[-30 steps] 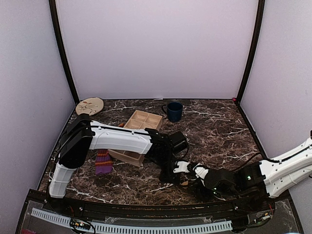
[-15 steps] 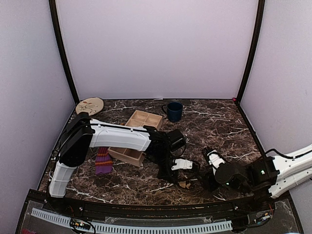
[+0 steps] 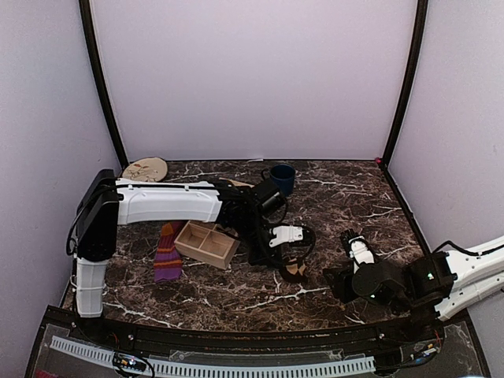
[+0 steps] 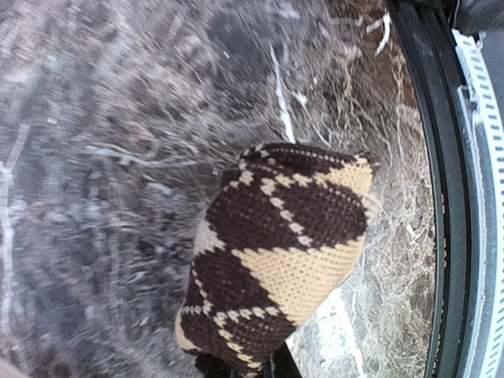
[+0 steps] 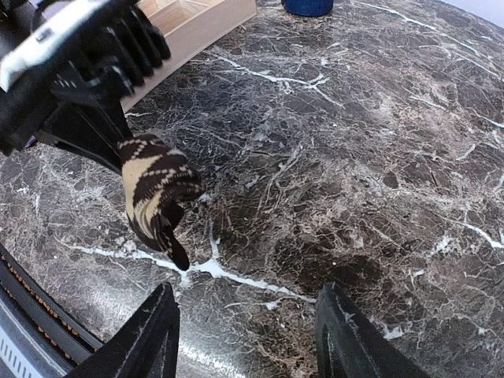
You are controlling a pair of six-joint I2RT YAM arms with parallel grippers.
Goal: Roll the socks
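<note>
The dark brown argyle sock (image 3: 295, 271) hangs as a small bundle over the middle of the marble table, with my left gripper (image 3: 289, 257) shut on its top. In the left wrist view the sock (image 4: 279, 252) fills the middle of the frame and hides most of the left gripper (image 4: 256, 368). The right wrist view shows it (image 5: 153, 189) dangling, its dark tip close to the marble. My right gripper (image 5: 250, 339) stands open and empty, to the right of the sock and apart from it; it shows too in the top view (image 3: 340, 278). The purple striped sock (image 3: 168, 252) lies flat at the left.
A wooden compartment tray (image 3: 206, 243) sits between the purple sock and the left gripper, partly under the left arm. At the back stand a blue mug (image 3: 281, 179) and a round plate (image 3: 145, 168). The table's black front rail (image 4: 441, 197) runs close to the sock.
My left arm has swung away from the near edge toward the table's middle, carrying the argyle sock. My right gripper has drawn back to the right, away from the sock.
</note>
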